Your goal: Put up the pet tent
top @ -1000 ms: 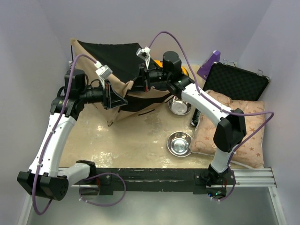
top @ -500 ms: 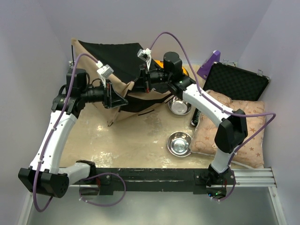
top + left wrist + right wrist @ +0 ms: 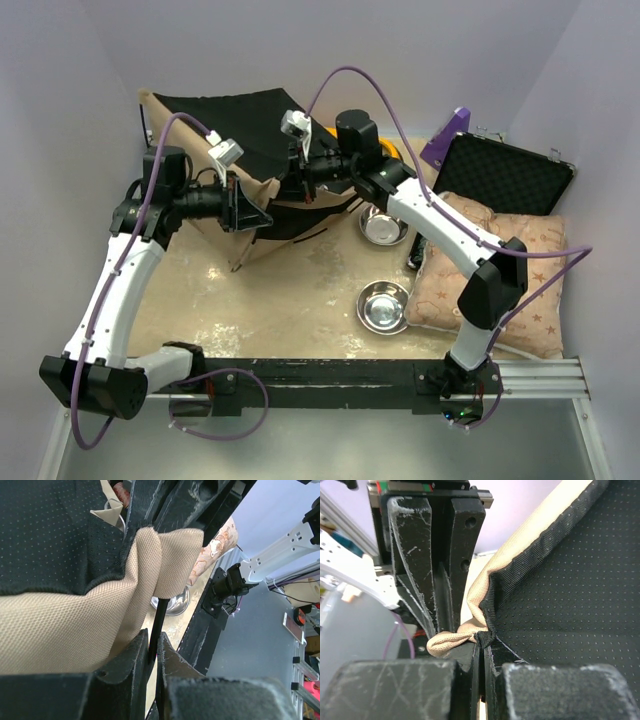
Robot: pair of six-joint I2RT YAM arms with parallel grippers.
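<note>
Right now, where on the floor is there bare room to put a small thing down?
The widest bare patch of mat lies between the pet tent, the near bowl, the left arm and the base rail. The right side is crowded: the far bowl, the star cushion and the black case.

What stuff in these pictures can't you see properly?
- Top view: the pet tent's door, lost in its own folded fabric.
- Top view: the yellow thing, mostly behind the right arm.
- Top view: dark thing beside the cushion, too small to name.
- Wrist views: the tent's whole shape, cut off by edges.
</note>
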